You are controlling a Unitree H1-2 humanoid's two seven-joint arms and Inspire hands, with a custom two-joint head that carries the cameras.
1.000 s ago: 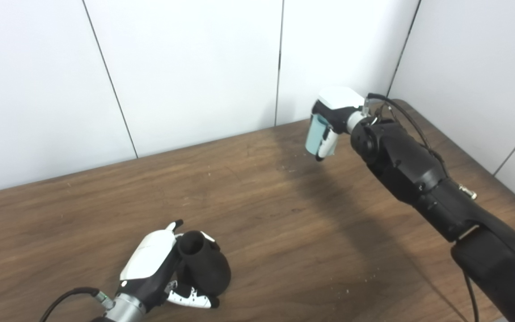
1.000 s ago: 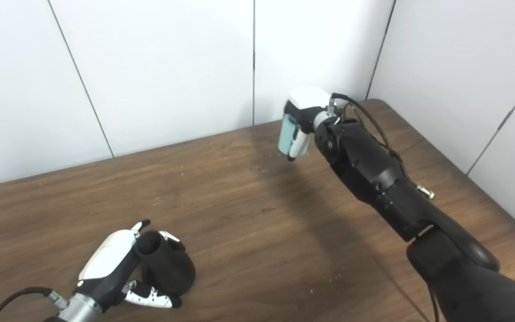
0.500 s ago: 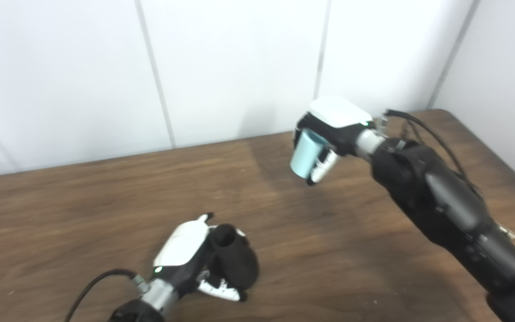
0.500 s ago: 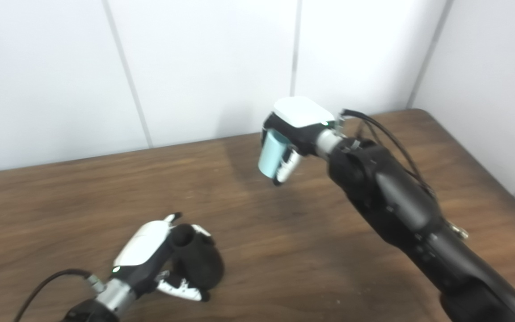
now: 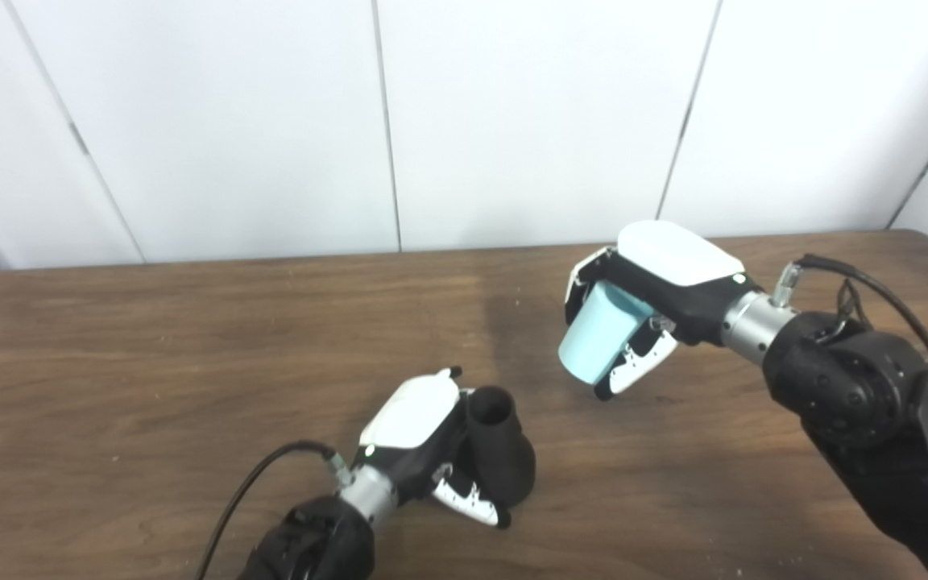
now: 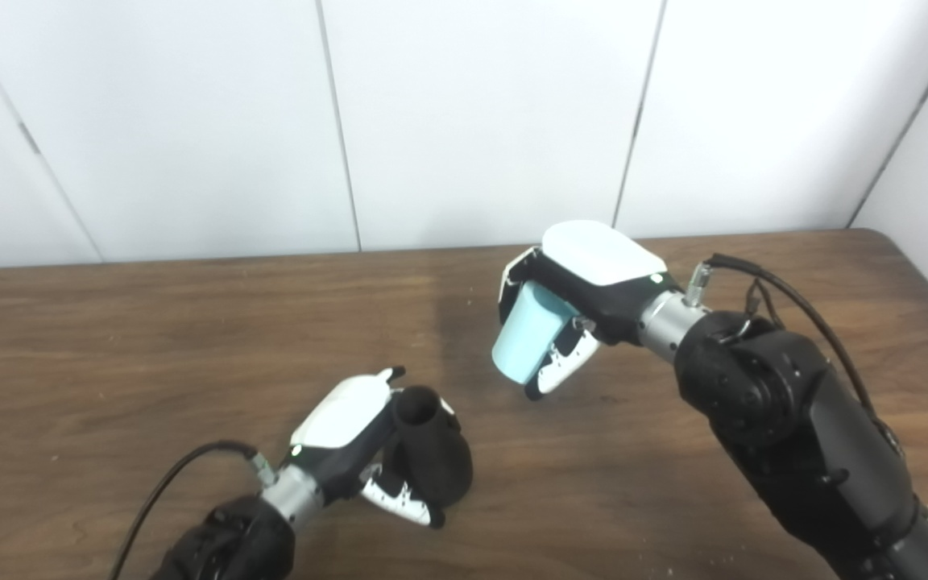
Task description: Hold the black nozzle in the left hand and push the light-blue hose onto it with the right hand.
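White-and-black fingers of the left hand clamped on a matte black flared nozzle, wide base partly hidden behind them, hollow round mouth tilted up and slightly left. Nozzle low over the near middle of the dark wood-grain desk; contact with the desk hard to tell. Fingers of the right hand wrapped around a smooth light-blue tube-shaped hose piece, upper end hidden in the palm, lower end angled down-left, well apart from the nozzle. Plain white wall panels behind.
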